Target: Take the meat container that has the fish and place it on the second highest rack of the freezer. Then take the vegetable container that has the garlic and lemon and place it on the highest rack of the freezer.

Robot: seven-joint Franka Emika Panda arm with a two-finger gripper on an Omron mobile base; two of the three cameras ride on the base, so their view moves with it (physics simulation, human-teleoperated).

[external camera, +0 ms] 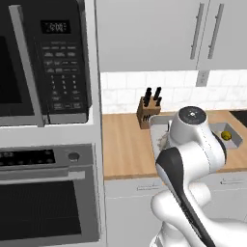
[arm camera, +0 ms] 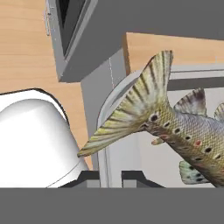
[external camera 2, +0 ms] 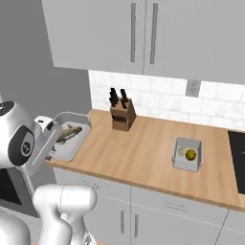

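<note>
The meat container (external camera 2: 72, 139) with the fish (arm camera: 175, 127) is held up in the air, off the counter, its rim clamped between the gripper's (arm camera: 110, 177) narrowed tips. The vegetable container (external camera 2: 187, 154), holding a lemon (external camera 2: 191, 154), lies well apart to the right. A knife block (external camera 2: 120, 116) stands behind, between them. The arm hides most of the meat container from the left.

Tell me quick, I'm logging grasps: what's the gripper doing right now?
Gripper: closed on the rim of the fish container, with one fingertip on each side of the wall.
</note>
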